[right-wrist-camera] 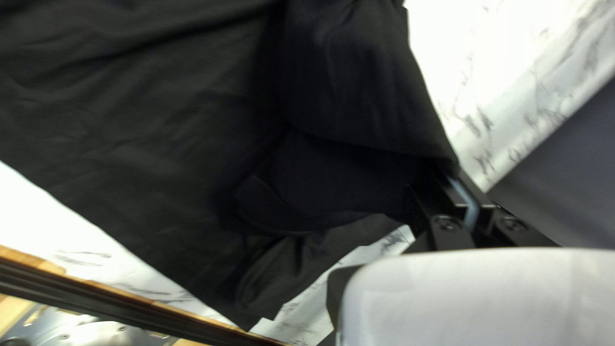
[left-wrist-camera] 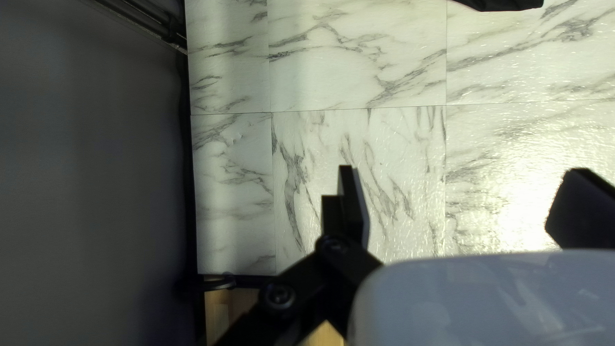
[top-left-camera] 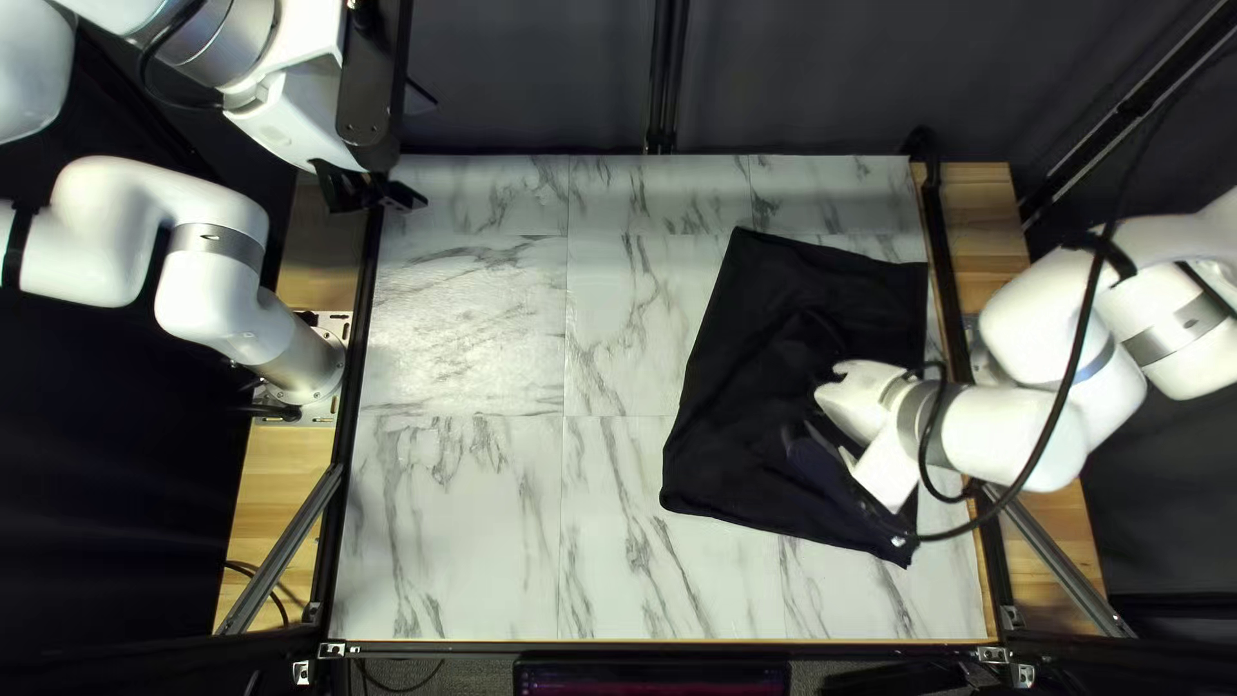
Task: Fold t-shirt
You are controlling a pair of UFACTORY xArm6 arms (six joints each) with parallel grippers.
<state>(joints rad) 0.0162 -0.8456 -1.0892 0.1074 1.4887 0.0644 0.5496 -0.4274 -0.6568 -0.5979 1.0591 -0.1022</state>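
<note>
The t-shirt (top-left-camera: 750, 374) lies on the desk (top-left-camera: 464, 529) near my right arm's base, its edge pinched by the right tool (right-wrist-camera: 442, 173), likely to carry a fold over, while the left tool (left-wrist-camera: 462, 172) hangs spread, leaving room.

Rumpled black t-shirt (top-left-camera: 741, 413) on the marbled table (top-left-camera: 464, 541), toward its right edge.

- A table (top-left-camera: 451, 567) topped with white, grey-veined marble-look panels, thin straight seams between them.
- Pale wooden strips (top-left-camera: 280, 483) along its left and right sides, beyond dark rails (top-left-camera: 357, 335).
- A black t-shirt (top-left-camera: 728, 413) spread, creased, over the right part of the top left view's tabletop, slanting, its middle rumpled.
</note>
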